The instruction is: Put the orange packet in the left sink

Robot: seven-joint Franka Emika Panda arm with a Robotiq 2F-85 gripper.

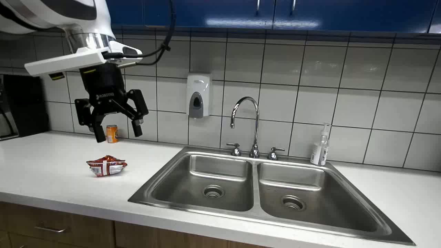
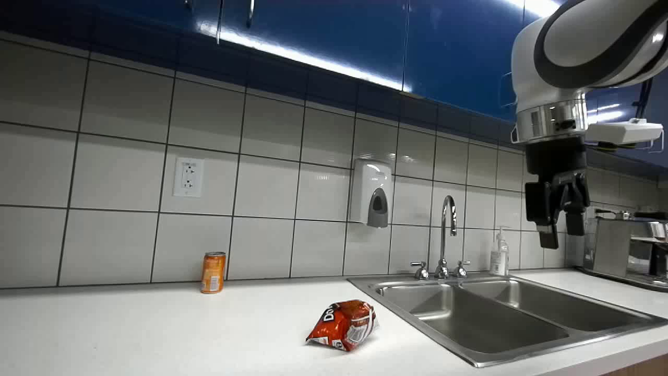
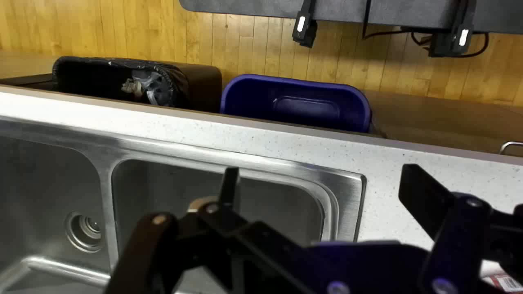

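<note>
On the white countertop (image 1: 51,172), left of the double-bowl stainless steel sink (image 1: 257,213) and apart from it, lies the crumpled orange snack packet (image 1: 106,166), banded with white; in an exterior view white lettering (image 2: 329,314) that begins "Do" sits on one face. Well above the countertop, and apart from the packet, hangs the Robotiq gripper (image 1: 119,132) on the white Franka arm (image 1: 91,26), its jaws spread wide, the two fingers (image 1: 137,129) pointing down with a broad gap between them. In the wrist view one finger shows against the left basin (image 1: 182,193) and the other against the countertop past the sink's end, while a scrap of the packet with a barcode (image 3: 510,282) peeks in at the lower right. The left basin has a round drain (image 1: 213,192), matched by another drain (image 1: 293,203) in the right basin (image 1: 327,206), and behind the two rises a chrome gooseneck faucet (image 1: 256,132) flanked by lever handles (image 1: 235,151). A clear pump bottle (image 1: 319,153) stands at the sink's back corner, a soap dispenser (image 1: 199,95) is fixed to the tiled wall (image 1: 322,72), and an orange drink can (image 1: 112,133) stands upright near that wall. Past the countertop's front edge, the wrist view takes in a purple bin (image 3: 296,104) just beside a dark trash can (image 3: 197,81)
</note>
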